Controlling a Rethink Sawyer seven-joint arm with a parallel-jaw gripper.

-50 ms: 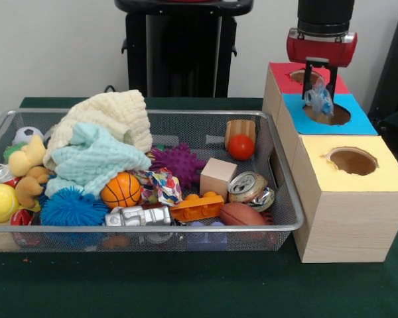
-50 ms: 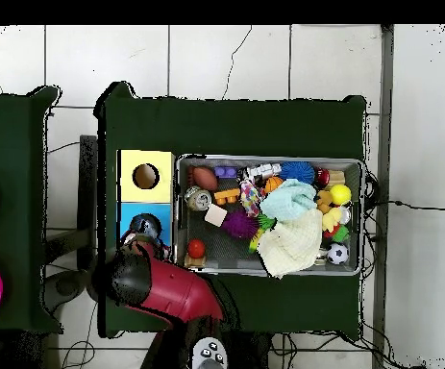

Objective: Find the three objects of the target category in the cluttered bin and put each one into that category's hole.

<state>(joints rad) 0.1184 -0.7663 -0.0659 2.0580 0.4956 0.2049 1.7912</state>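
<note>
Nearest us, a mesh bin (image 1: pixel 146 228) crowded with toys and cloths sits left of the box (image 1: pixel 345 199). Farther back, our end effector (image 1: pixel 318 89) hangs over the blue hole (image 1: pixel 327 114), closed on a clear plastic item (image 1: pixel 318 98). Green tabletop (image 1: pixel 186 285), pale wall (image 1: pixel 53 46).

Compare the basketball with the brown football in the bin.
The basketball is round and bright orange with black lines; the football is oval and dull brown. The basketball sits high, against the pale blue cloth; the football lies low at the front wall, below the crushed can. Both are small toy balls.
</note>
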